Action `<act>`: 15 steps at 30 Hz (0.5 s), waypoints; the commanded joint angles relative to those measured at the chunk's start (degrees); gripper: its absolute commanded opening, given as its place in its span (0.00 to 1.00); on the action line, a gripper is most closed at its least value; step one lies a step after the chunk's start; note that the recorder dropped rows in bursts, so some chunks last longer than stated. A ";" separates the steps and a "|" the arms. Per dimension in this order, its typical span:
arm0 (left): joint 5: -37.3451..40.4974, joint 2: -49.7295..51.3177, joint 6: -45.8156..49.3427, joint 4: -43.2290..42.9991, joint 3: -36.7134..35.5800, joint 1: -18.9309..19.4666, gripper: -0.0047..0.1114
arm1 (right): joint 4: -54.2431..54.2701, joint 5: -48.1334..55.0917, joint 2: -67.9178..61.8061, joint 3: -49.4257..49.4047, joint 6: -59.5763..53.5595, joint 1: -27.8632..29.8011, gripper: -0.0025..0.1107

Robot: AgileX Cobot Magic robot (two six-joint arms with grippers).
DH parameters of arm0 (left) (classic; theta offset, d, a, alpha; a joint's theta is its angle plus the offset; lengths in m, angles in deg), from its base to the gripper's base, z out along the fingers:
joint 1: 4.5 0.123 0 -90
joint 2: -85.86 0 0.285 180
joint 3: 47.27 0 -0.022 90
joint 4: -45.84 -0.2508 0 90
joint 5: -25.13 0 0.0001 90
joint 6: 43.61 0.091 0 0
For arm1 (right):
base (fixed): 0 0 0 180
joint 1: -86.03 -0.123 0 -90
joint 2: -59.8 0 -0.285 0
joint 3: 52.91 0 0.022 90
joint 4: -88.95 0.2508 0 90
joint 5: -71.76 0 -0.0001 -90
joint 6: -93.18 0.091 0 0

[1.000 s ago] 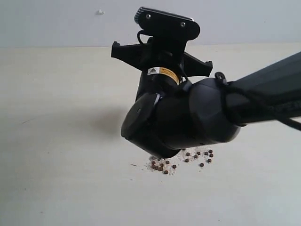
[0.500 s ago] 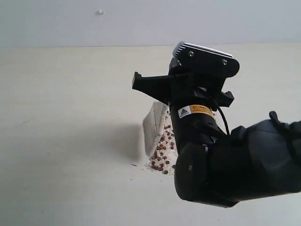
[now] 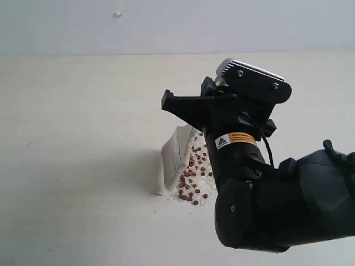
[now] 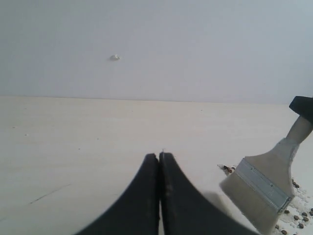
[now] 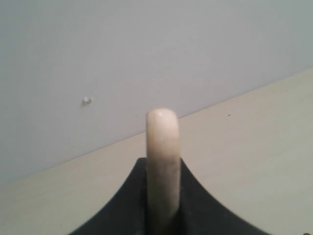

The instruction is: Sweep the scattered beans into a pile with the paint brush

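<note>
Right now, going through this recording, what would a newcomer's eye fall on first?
The bulky black right arm fills the lower right of the exterior view, its jaws shut on the paint brush handle. The whitish bristles meet the table at the left edge of the beans, reddish-brown amid whitish crumbs. The left gripper sits shut and empty, apart from the brush.

- We see the beans (image 3: 191, 177) lying on the desk (image 3: 72, 183), a little right of centre in the exterior view.
- The brush (image 3: 173, 152) stands tilted on the desk, bristles down, at the left edge of the beans.
- Its handle sits between the jaws of the right pincer (image 5: 163, 196), above the beans.
- We find the left pincer (image 4: 159, 164) over the desk, apart from the brush.
</note>
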 commanded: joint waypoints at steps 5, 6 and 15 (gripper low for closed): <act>0.17 0.06 0.26 -0.01 -0.18 -0.34 0.04 | 0.37 -0.57 0.42 -0.31 0.00 -4.86 0.02; 0.17 0.06 0.26 -0.01 -0.18 -0.34 0.04 | 0.59 -0.57 0.42 -0.31 0.00 -5.48 0.02; 0.17 0.06 0.26 -0.01 -0.18 -0.34 0.04 | 5.60 -0.57 0.42 -0.31 -15.11 -6.14 0.02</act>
